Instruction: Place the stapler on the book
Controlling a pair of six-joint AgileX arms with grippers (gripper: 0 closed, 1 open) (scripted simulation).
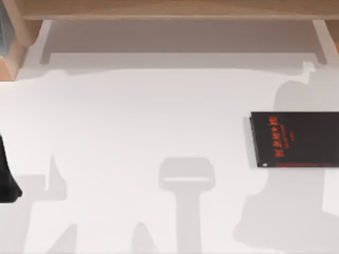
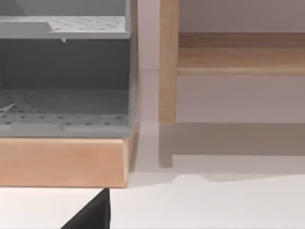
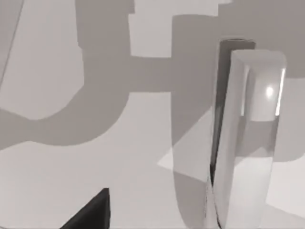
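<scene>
The book (image 1: 294, 138), black with red-orange lettering, lies flat at the right edge of the table. The stapler (image 1: 186, 180) is not visible in the top view. In the right wrist view the stapler (image 3: 248, 143) is close and large, a light grey rounded body with a dark slot along one side. A black corner of my right gripper (image 3: 93, 212) is beside it, apart from it. My left gripper (image 1: 8, 180) is a black shape at the table's left edge, far from both things.
A wooden shelf (image 1: 169, 8) runs along the back of the table. At the back left stands a grey perforated rack (image 2: 64, 71) on a wooden base (image 2: 62, 162), with a wooden post (image 2: 167, 62) beside it. Open white table lies to the left of the book.
</scene>
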